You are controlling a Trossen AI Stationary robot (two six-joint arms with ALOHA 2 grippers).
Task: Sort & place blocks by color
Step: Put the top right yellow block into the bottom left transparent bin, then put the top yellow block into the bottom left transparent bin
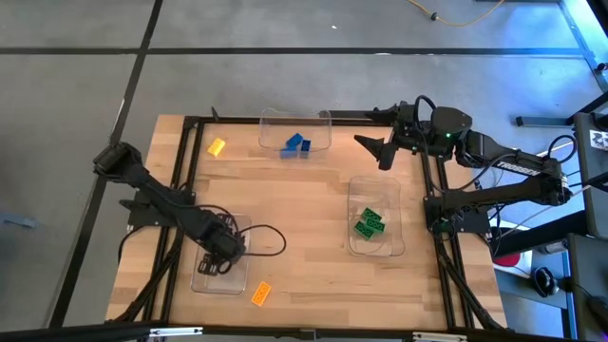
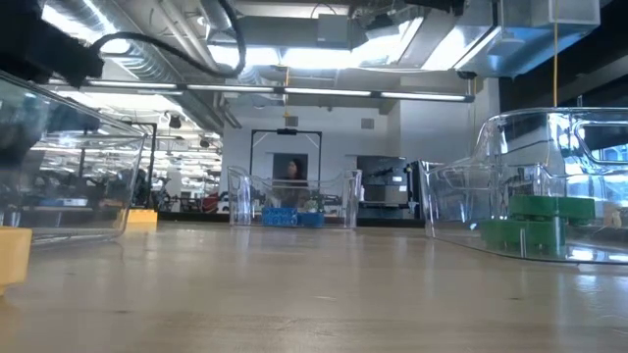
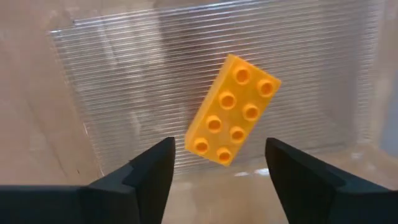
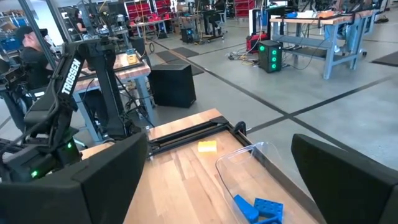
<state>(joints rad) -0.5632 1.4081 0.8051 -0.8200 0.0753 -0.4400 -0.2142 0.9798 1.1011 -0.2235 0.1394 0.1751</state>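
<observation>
One orange brick (image 3: 231, 111) lies in the tray (image 3: 112, 81) beneath the parted fingers of the left gripper (image 3: 217, 163).
A skewed brick may be jammed against the tray wall if regrasped; the right gripper (image 1: 380, 150), spread apart, is parked near the blue bricks (image 1: 296, 144).

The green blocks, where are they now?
In the high view, the green blocks lie inside the clear tray on the table's right side, below the right gripper.
</observation>
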